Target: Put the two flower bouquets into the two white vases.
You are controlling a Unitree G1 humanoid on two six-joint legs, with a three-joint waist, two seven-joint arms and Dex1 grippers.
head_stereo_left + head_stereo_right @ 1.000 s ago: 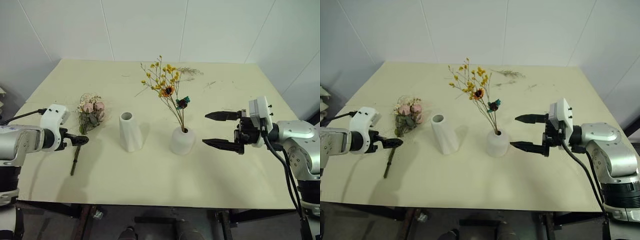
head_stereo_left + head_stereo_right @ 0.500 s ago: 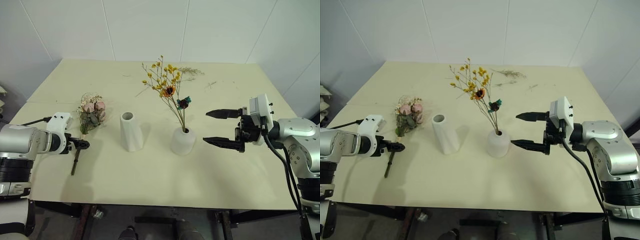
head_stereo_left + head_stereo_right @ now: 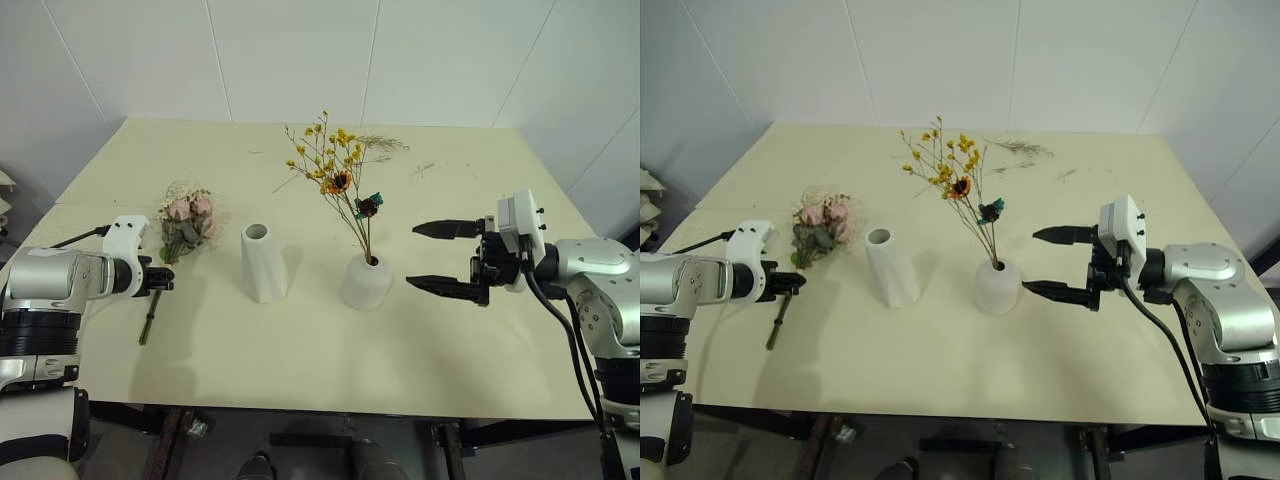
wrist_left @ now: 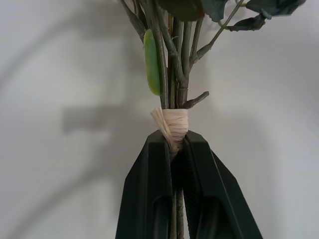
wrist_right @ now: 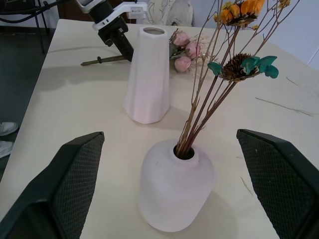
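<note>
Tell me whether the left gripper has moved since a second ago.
Yes. The left gripper has moved in toward the tall vase and shut on the rose bouquet stems.

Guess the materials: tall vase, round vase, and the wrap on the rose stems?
Tall vase: matte white with flat facets and no glare, probably unglazed ceramic or plaster. Round vase: the same chalky, dull white surface, likely also ceramic. Wrap on the rose bouquet: pale tan fibrous strands, looks like raffia or paper twine; the left gripper is shut on it.
</note>
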